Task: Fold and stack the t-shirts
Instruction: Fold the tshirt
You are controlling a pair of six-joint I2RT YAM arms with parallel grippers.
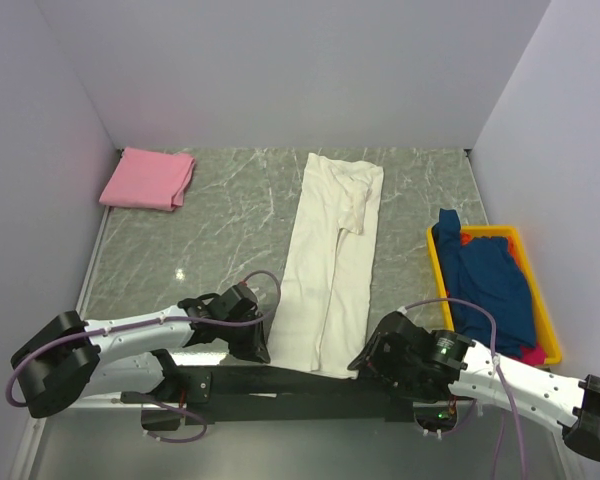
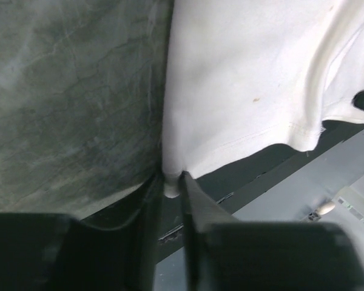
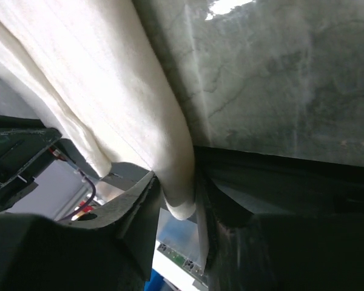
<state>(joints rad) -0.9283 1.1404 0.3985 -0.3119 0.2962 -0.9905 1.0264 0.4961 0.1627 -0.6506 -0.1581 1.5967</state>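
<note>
A cream-white t-shirt (image 1: 332, 260) lies folded lengthwise in a long strip down the middle of the table. My left gripper (image 1: 263, 352) is shut on its near left corner (image 2: 171, 185). My right gripper (image 1: 358, 362) is shut on its near right corner (image 3: 181, 203). A folded pink t-shirt (image 1: 148, 179) lies at the far left. Dark blue (image 1: 488, 283) and magenta (image 1: 532, 353) t-shirts sit in the yellow bin (image 1: 437, 262) at the right.
The marble table (image 1: 220, 240) is walled at the back and both sides. The dark front rail (image 1: 280, 385) and both arm bases lie just below the shirt's near hem. The yellow bin stands close to my right arm.
</note>
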